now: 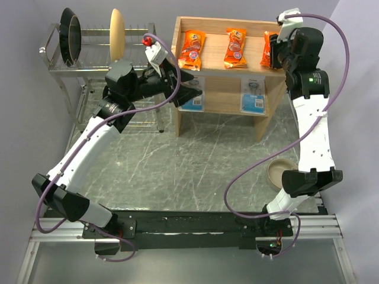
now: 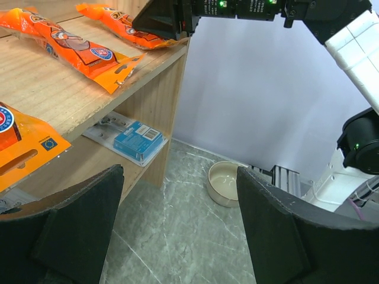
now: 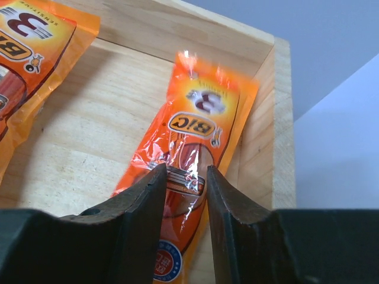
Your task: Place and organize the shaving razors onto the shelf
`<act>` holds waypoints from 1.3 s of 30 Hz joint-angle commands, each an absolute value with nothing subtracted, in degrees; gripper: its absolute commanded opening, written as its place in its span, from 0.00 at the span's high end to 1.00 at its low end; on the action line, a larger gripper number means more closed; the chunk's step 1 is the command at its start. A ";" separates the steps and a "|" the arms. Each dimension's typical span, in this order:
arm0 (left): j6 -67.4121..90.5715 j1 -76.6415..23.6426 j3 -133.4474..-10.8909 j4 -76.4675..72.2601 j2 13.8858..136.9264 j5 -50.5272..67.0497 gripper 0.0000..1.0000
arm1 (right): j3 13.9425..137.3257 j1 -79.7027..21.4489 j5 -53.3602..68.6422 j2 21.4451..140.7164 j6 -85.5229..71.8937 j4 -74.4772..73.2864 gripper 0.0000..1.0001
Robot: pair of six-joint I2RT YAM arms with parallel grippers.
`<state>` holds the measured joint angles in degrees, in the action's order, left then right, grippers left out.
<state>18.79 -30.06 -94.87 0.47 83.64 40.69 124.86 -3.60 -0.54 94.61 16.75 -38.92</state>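
Three flat, glossy orange packets (image 1: 235,47) are lying in a row on the top tier of your pale bare-wood shelf (image 1: 214,54). Two rectangular blue-and-white blister cards (image 1: 254,96) with clear fronts are resting on the lower tier. Your right arm is reaching up over the shelf's right end, its right gripper (image 3: 185,171) nearly level, the dark fingers nearly together and pinching the crinkled middle of the rightmost packet (image 3: 204,127), which is sitting just beside the side wall. Your left arm is stretching toward the shelf's left front, left gripper (image 2: 180,174) spread wide and empty.
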 commanded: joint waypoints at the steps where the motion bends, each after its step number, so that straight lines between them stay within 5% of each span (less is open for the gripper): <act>1: 19.25 -29.88 -94.48 -1.93 81.47 41.40 0.18 | 124.02 -4.04 -3.77 90.18 21.61 -34.55 0.55; 8: 18.37 -29.80 -95.09 -1.50 81.39 40.78 0.17 | 117.72 -4.22 -0.98 84.83 19.25 -24.82 0.38; 10: 17.76 -29.62 -95.53 -1.23 81.30 39.64 0.01 | 113.84 -4.22 4.00 80.19 16.02 -20.24 0.30; 11: 16.01 -29.53 -96.41 -0.19 81.39 38.94 0.01 | 110.34 -4.13 5.96 78.59 14.43 -15.95 0.27; 14: 9.25 -29.18 -98.96 4.55 81.47 36.31 0.01 | 104.62 -4.22 11.24 73.49 8.20 -12.92 0.00; 21: -2.20 -28.83 -92.65 11.60 75.68 25.50 0.00 | 86.16 -4.22 25.04 59.98 4.74 -29.26 0.00; 24: -0.35 -26.46 -86.06 11.43 71.99 22.15 0.00 | 76.57 -4.57 19.64 54.95 -1.73 -34.43 0.00; 28: 1.93 -21.46 -77.28 10.11 68.56 17.85 0.01 | 79.18 -4.57 11.44 54.93 -5.80 -46.92 0.00; 39: 8.35 -10.02 -67.76 4.92 67.15 16.35 0.01 | 82.00 -4.57 4.58 50.80 -2.18 -48.51 0.00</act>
